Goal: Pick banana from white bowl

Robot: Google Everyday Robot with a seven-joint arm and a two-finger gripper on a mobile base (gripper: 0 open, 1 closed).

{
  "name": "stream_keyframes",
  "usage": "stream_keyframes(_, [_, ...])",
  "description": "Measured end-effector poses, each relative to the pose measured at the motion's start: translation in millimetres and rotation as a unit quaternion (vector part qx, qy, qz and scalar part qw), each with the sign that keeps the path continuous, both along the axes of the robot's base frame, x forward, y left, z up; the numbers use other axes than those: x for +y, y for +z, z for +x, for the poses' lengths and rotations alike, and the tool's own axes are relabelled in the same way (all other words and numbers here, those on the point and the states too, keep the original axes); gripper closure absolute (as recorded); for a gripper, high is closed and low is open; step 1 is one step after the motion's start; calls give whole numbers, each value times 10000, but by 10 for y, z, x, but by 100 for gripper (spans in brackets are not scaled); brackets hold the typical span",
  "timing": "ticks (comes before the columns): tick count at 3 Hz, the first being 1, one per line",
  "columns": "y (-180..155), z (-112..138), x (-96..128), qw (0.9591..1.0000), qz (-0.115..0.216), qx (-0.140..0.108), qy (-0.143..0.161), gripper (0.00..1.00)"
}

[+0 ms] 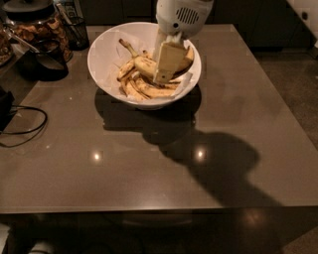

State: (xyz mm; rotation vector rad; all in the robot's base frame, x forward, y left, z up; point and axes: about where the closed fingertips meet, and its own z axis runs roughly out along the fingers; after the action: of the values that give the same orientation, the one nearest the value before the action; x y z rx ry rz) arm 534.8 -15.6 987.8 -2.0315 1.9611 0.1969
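Observation:
The white bowl (pixel 102 69) stands at the far middle of the dark table, lined with white paper. Over it my gripper holds the plump yellow banana (pixel 143 64), its dark stem pointing to the far left, above flat peel strips (pixel 144 89). My gripper (pixel 164 74) hangs from its white wrist (pixel 181 15) and reaches down over the bowl, right at the banana's middle. It covers part of the banana, whose right end shows past it.
A dark glass jar (pixel 37 30) with snacks and a black container (pixel 47 67) stand at the far left. A black cable (pixel 25 131) lies on the table's left side. The table's front edge (pixel 149 211) is near me.

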Motion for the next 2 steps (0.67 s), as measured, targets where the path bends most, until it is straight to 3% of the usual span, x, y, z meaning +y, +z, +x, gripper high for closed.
stream_keyframes(1, [-4,48,44,9999,60,-80,-9,100])
stream_keyframes(2, [4,-57,54,9999,129,-68,35,100])
